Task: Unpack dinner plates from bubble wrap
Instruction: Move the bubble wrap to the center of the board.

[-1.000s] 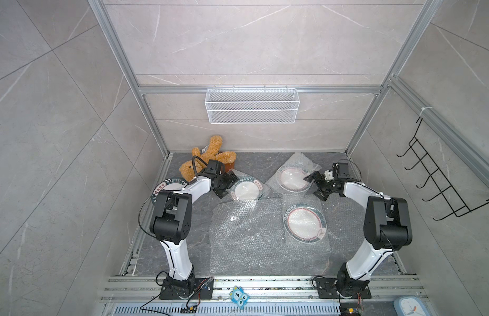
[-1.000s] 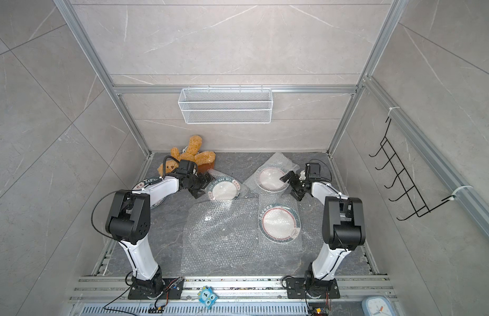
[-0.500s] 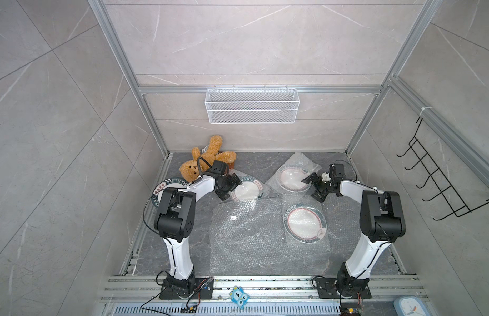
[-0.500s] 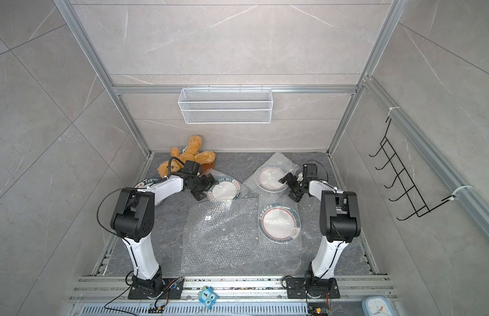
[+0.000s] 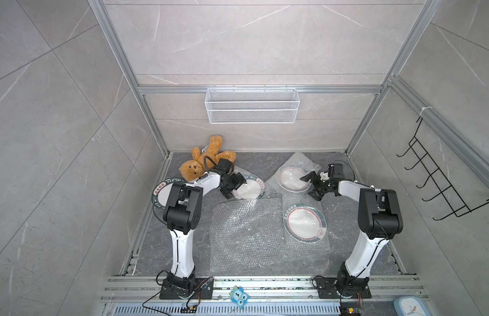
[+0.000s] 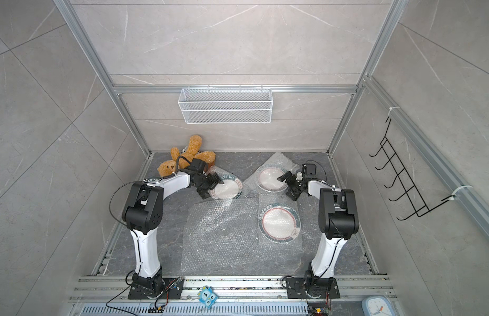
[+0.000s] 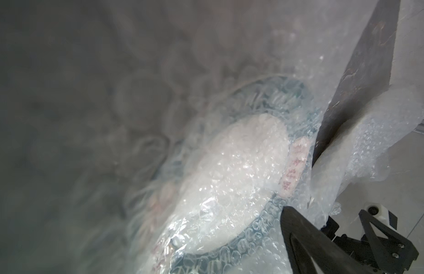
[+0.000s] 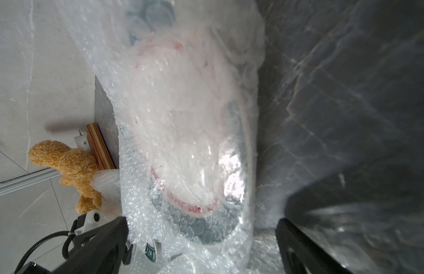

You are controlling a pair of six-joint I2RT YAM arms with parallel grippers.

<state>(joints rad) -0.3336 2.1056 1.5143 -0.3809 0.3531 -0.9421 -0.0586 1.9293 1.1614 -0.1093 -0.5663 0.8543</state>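
- Left gripper [image 5: 236,186]: moved nearer the left plate [image 5: 250,189]; jaws released, wrap [image 7: 230,170] just ahead of them.
- Right gripper [image 5: 311,187]: jaws released, wrapped right plate [image 5: 291,179] between and ahead of them.

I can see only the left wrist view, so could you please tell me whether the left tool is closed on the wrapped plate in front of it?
Observer: No. In both top views the left tool is open, with its jaws spread at the edge of that wrapped plate.
Operator: Thank you. Is any plate already out of its wrap?
Observer: Yes, one bare plate lies partly under the left arm, beside the teddy bear.
Operator: And is anything else wrapped nearby?
Observer: A third wrapped plate lies nearer the robot's bases, next to an empty bubble wrap sheet.
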